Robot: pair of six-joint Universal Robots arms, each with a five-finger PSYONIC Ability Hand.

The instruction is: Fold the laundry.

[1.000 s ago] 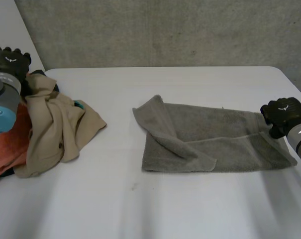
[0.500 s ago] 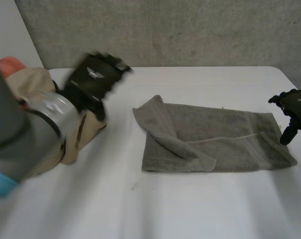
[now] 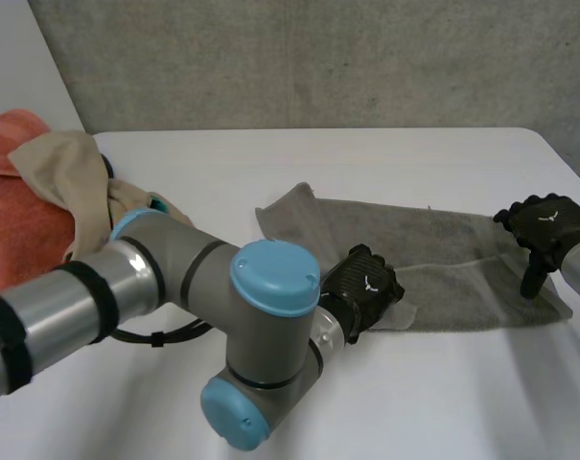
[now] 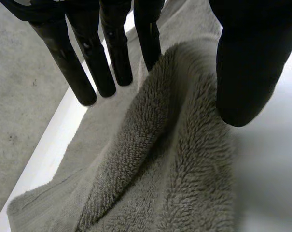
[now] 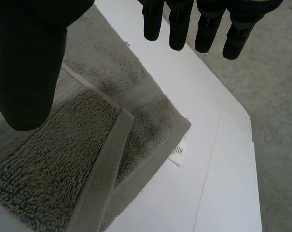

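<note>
— What is underneath everything?
— A flat white table (image 3: 414, 153), smooth-topped, with a rounded far corner.
— And beyond its far edge?
— A rough, mottled grey concrete surface (image 3: 318, 57) runs across the back. At the far left a plain white panel (image 3: 21, 67) adjoins it.

No writing can be read. A white tag (image 5: 178, 153) at a corner of the grey towel (image 5: 54, 159) is too small to read. The left hand (image 3: 357, 299) and right hand (image 3: 542, 230) each bear a white emblem (image 3: 367, 284).

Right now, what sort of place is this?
Probably a robotics test room, not a home: a white table, a plain concrete wall, and robot arms over a grey towel beside heaped laundry.
</note>
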